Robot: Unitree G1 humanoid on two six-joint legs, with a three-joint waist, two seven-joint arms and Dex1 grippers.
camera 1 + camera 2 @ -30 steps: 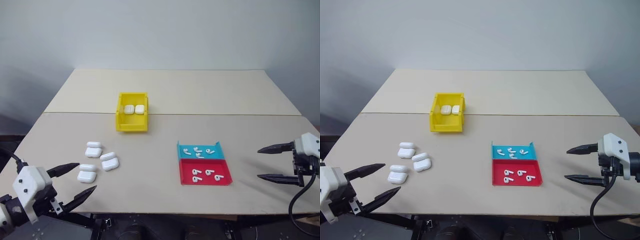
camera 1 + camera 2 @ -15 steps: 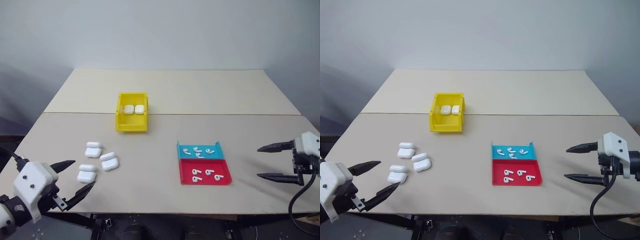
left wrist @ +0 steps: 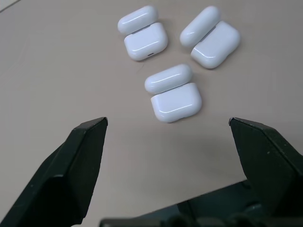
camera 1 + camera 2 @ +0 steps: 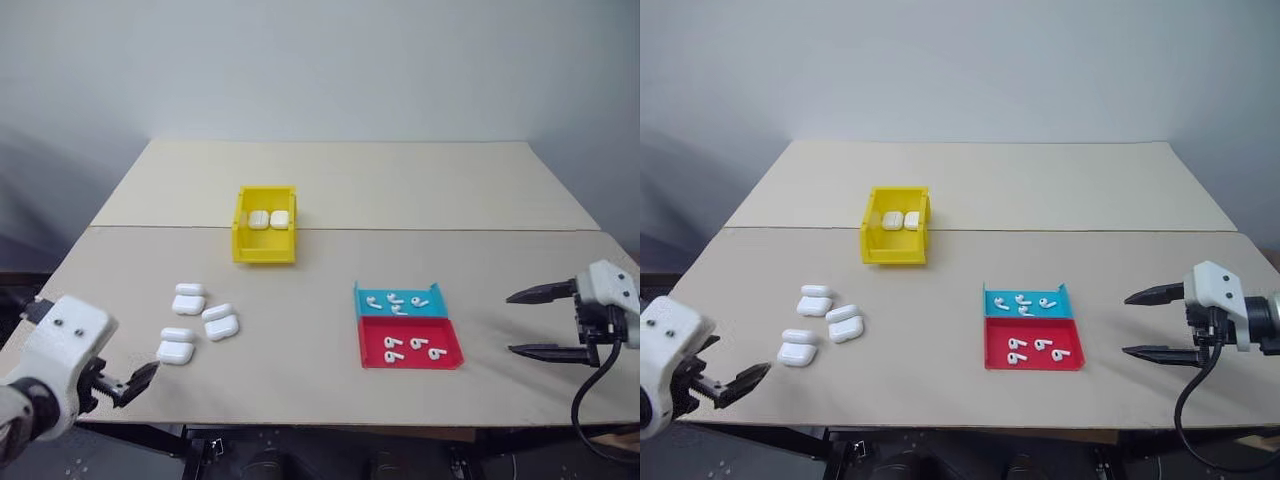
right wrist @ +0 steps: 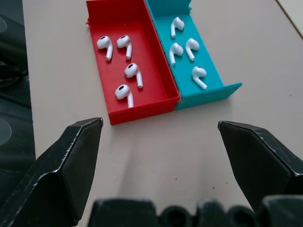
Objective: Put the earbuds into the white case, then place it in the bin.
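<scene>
Three white cases [image 3: 173, 93] lie just ahead of the left gripper [image 3: 168, 124].
Near the desk's [image 4: 330, 180] left front edge; both grippers stand wide open, holding nothing; the right gripper [image 4: 528, 322] faces the earbuds [image 5: 128, 78].

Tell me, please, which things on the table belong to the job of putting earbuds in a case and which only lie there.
For the job:
- earbuds in the red tray and blue tray
- three white cases on the table
- yellow bin
- left tool and right tool, both open

Only lying there:
- two cases already in the bin
</scene>
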